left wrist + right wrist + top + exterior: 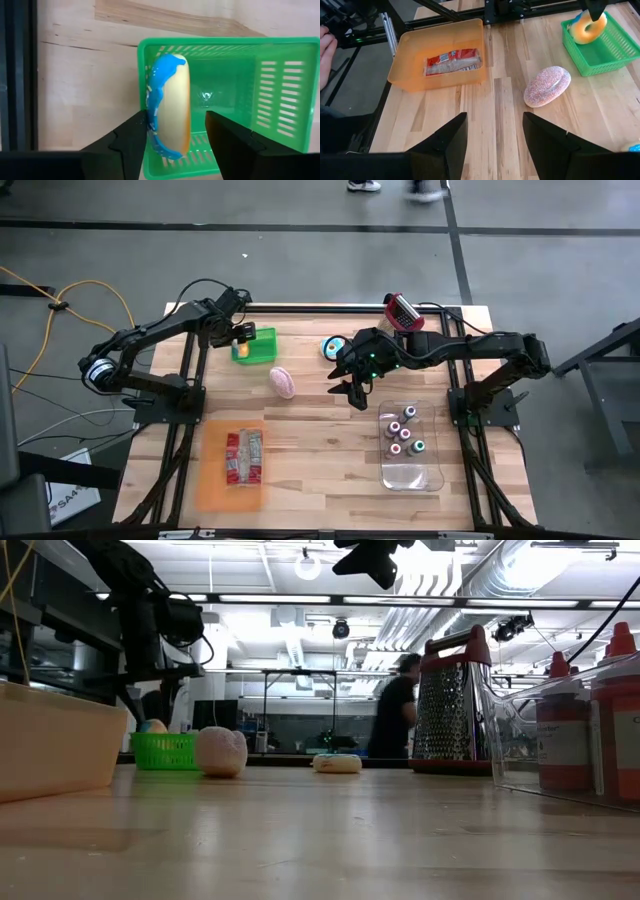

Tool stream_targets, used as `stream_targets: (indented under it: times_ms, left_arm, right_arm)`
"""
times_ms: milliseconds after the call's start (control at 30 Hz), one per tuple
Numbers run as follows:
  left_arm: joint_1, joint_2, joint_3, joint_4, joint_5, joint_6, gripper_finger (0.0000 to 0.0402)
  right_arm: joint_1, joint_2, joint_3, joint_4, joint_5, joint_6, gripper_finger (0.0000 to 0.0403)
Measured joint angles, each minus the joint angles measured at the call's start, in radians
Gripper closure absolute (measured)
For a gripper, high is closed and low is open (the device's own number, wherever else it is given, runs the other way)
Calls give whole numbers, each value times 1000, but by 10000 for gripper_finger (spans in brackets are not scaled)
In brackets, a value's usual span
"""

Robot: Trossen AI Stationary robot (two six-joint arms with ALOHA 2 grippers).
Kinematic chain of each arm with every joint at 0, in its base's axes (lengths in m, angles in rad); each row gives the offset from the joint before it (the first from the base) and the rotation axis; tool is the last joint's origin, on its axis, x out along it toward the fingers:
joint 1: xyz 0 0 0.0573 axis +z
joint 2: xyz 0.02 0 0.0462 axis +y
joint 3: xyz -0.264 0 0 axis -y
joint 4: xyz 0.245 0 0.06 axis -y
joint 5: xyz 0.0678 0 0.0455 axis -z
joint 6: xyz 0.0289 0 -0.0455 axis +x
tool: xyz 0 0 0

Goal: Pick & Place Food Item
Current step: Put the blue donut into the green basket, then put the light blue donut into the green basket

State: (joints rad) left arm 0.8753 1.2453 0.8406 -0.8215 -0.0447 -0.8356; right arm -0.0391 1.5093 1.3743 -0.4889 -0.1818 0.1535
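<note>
- We see a wooden worktop (320, 450) from above, with two dark robot arms reaching in from nine and three o'clock.
- The left gripper (176, 131) hangs over a green basket (256, 346) at about eleven o'clock on the worktop.
- A doughnut with blue icing (170, 105) stands on edge inside the basket, between the left jaws. The jaws are parted, with a gap showing on one side, so we judge the doughnut is being let go.
- We judge this placing nearly done; what remains is to lift clear.
- A pink sprinkled pastry (283, 382) lies on the bare wood just beside the basket, at its five o'clock, and may be next.
- The right gripper (494, 132) hovers near the worktop's middle, jaws apart and holding nothing.
- An orange tray (232, 492) with a wrapped snack sits at seven o'clock; a clear bin (411, 477) of small bottles sits at four o'clock.
- A metal grater (451, 700) stands at one o'clock near the back edge.
- The basket walls stand close below the left jaws; the open room is straight up.
</note>
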Motion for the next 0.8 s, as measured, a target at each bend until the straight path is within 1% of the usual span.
stream_targets:
  times_ms: [233,567,667,800]
  left_arm:
    - [0,0,0,0,-36,5,206]
    - [13,-6,0,-1,-36,10,206]
    - [25,-29,0,-2,-33,21,206]
    - [43,-92,0,-1,-31,44,206]
  right_arm:
    - [0,0,0,0,0,0,224]
    - [0,0,0,0,0,0,224]
    - [0,0,0,0,0,0,224]
    - [0,0,0,0,0,0,224]
